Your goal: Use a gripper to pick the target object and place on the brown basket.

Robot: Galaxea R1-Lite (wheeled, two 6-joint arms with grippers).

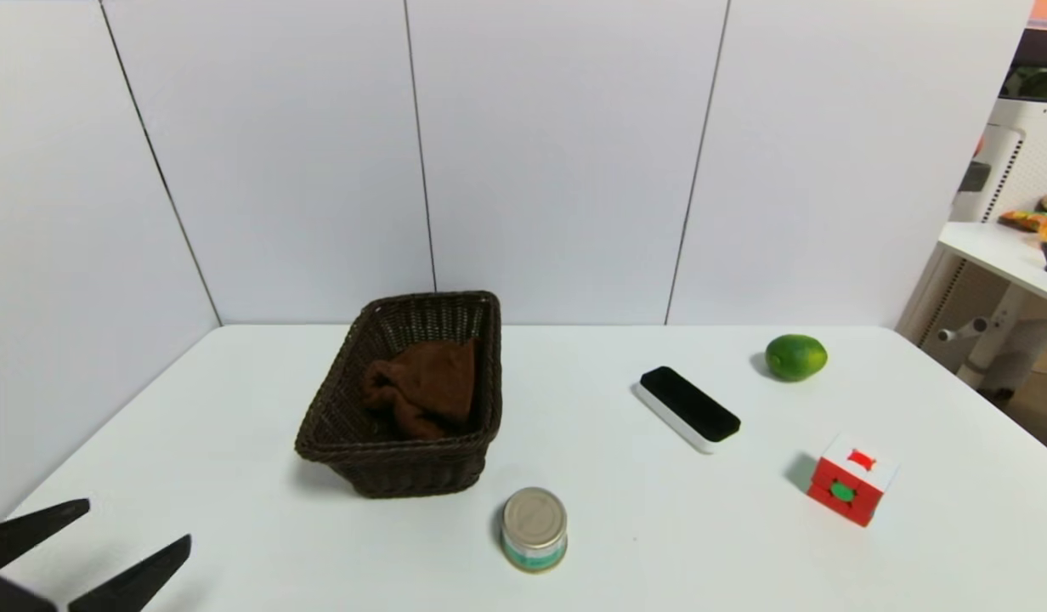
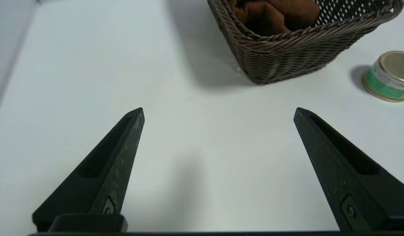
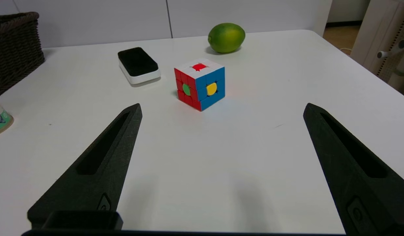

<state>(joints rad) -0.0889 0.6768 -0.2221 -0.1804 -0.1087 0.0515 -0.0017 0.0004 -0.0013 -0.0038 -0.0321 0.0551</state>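
Towel (image 1: 426,387) is sitting inside the basket (image 1: 324,399). Left gripper (image 1: 137,531) hangs wide open and empty at the table's near-left corner; only its wrist camera shows the right gripper (image 3: 221,109), also spread, holding nothing.

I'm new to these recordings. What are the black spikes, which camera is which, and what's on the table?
The black spikes are the fingers of a two-armed robot's grippers. One picture looks down from its head; the other two come from cameras on its wrists. The left gripper and right gripper are both open and hold nothing. On the white table stands a brown wicker basket with a brown towel already inside. Around it lie a small tin can, a black-and-white eraser block, a lime and a puzzle cube.
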